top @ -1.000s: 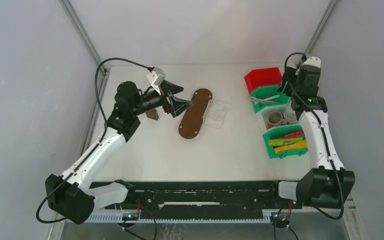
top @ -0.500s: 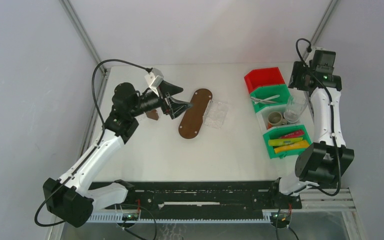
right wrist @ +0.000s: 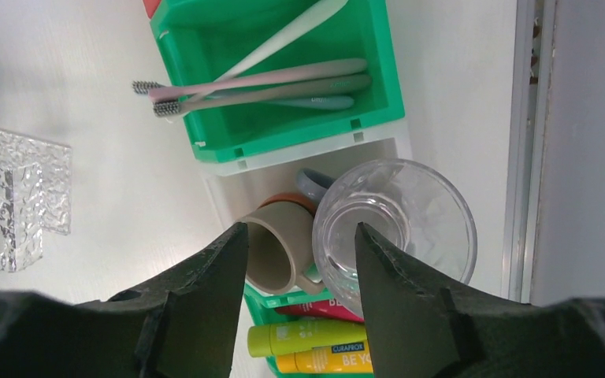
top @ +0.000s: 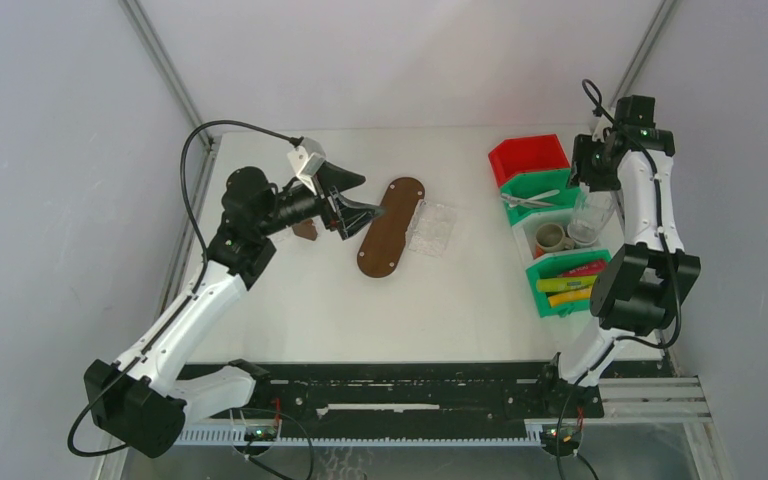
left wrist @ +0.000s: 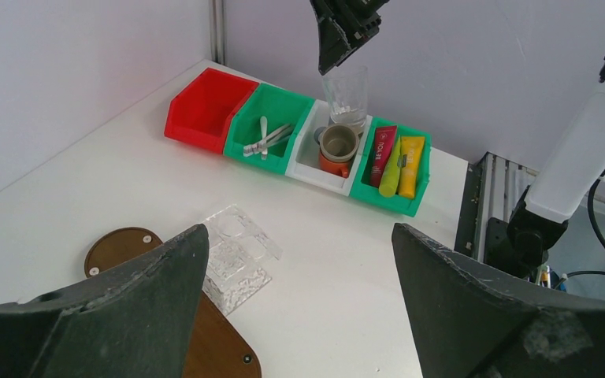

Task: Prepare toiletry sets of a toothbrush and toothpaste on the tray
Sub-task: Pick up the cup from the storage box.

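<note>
Wide-spread left fingers (top: 358,208), gripping nothing, at the left edge of the brown tray (top: 390,227); height above it unclear. In the left wrist view, tray half hidden behind one finger. Clear holder (top: 432,229) just beside it on the bench (top: 360,310). Farther right, toothpaste (left wrist: 384,150) in the end green bin (left wrist: 382,203), tubes cut off under the right wrist camera. Parted, empty right fingers (right wrist: 205,299) above glass (right wrist: 394,228) and mug (right wrist: 276,252)

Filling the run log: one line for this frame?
left gripper: open, by tray | right gripper: open, above glass | toothpaste: near green bin | toothbrushes: far green bin
</note>
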`<state>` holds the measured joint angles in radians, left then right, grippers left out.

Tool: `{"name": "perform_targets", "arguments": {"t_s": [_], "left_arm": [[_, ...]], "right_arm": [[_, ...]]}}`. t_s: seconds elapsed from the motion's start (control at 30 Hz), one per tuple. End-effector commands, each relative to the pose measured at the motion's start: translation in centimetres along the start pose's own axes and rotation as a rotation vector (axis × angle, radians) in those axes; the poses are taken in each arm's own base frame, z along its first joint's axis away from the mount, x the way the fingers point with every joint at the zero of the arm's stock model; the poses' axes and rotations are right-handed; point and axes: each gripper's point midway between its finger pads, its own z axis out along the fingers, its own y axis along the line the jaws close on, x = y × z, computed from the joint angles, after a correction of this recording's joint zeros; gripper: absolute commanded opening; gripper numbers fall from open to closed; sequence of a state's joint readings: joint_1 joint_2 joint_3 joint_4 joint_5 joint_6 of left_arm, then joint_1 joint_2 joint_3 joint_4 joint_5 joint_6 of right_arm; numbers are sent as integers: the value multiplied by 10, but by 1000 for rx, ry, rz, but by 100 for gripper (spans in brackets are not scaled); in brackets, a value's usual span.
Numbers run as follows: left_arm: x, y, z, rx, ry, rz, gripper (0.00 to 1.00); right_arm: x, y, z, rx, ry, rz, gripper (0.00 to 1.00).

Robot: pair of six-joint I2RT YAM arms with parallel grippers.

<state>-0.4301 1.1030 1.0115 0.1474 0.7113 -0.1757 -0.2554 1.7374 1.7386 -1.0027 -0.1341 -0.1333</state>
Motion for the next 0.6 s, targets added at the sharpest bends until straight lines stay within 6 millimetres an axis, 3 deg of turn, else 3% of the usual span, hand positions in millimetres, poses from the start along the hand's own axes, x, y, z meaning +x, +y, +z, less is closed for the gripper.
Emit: {"name": "perform_targets", "arguments": {"t_s": [0.0,0.4,0.57], "left_arm": [[-1,-7,-3,22,-19,33,90],[-1,-8,-4,23,-28,43,90],[0,-6,-4,19,-27,44,90]], "right_arm": [[-3,-5,-14,31,-4,3,58],[12,-9,-4,52,60,21,52],[19,-9,4,49,90,23,44]]}}
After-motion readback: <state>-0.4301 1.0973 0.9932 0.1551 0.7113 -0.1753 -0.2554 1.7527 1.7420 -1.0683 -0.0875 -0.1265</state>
